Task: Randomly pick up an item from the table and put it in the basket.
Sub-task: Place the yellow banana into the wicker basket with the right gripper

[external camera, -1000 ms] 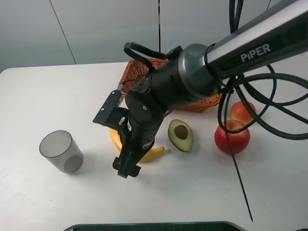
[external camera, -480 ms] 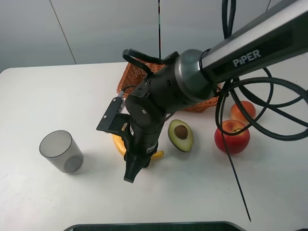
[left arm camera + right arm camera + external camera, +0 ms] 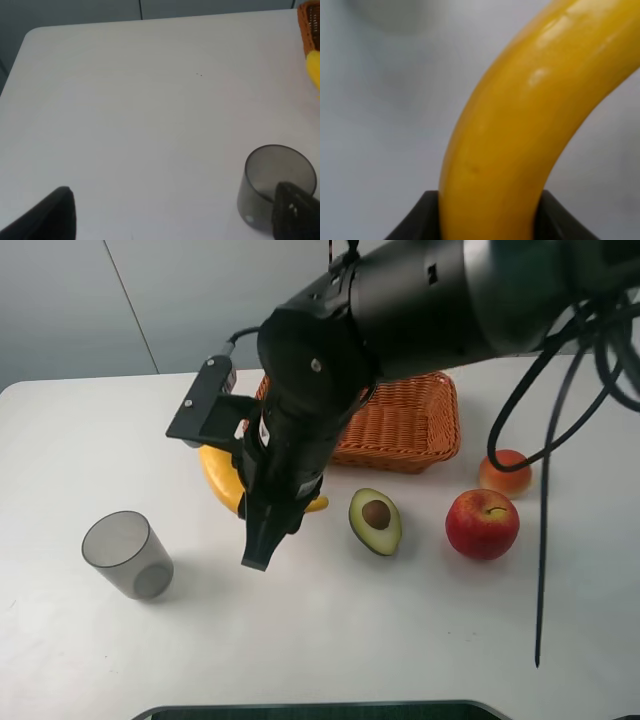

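The yellow banana (image 3: 218, 480) is off the white table (image 3: 400, 640), held in my right gripper (image 3: 260, 535), which reaches across the middle and is shut on it. In the right wrist view the banana (image 3: 505, 125) fills the frame, clamped between the two black fingers (image 3: 420, 222). The orange-brown wicker basket (image 3: 405, 425) stands just behind and to the right of the gripper, partly hidden by the arm. My left gripper (image 3: 170, 220) is open and empty, low over the table's left side near the grey cup (image 3: 275, 187).
A grey translucent cup (image 3: 127, 555) stands at the front left. A halved avocado (image 3: 375, 520), a red apple (image 3: 482, 523) and an orange-red fruit (image 3: 505, 473) lie to the right of the gripper, in front of the basket.
My right gripper has risen with the banana, lifting it off the table and carrying it up and back toward the basket. The other objects have not moved.
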`<move>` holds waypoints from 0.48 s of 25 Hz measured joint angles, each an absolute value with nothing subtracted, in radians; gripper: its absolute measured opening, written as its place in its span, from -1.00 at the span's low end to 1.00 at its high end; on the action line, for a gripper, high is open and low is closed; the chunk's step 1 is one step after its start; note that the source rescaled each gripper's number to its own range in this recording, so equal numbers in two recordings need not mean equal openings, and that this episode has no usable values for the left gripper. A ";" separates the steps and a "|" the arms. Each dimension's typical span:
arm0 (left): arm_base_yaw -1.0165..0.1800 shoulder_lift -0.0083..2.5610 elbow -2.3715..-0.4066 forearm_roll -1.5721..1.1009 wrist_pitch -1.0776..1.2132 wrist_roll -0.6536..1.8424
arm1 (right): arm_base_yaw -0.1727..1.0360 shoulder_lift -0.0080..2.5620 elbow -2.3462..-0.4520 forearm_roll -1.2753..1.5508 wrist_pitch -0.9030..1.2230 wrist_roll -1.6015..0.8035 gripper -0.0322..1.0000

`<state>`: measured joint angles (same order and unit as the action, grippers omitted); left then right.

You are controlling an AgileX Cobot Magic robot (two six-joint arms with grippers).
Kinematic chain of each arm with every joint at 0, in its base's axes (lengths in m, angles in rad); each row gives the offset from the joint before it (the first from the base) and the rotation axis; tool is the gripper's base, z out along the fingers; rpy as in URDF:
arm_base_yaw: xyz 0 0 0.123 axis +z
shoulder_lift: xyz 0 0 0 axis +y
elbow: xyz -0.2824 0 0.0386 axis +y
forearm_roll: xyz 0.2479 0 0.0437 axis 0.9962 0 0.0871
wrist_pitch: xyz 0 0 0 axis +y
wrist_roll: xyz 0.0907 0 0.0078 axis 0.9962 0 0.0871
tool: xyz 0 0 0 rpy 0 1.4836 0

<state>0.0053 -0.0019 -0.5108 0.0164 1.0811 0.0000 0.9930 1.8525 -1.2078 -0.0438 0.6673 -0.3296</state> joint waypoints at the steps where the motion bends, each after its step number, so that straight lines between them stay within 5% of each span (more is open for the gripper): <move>1: 0.005 -0.002 -0.511 0.016 1.081 0.006 | 0.978 1.834 -1.213 -0.071 0.672 -0.336 -0.93; 12: 0.005 -0.002 -0.511 0.016 1.081 0.000 | 0.661 1.848 -1.221 -0.502 0.494 -0.332 -0.93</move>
<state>0.0053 -0.0019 -0.5108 0.0164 1.0811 0.0000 0.6611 1.8477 -1.2206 -0.5021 0.4943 -0.3324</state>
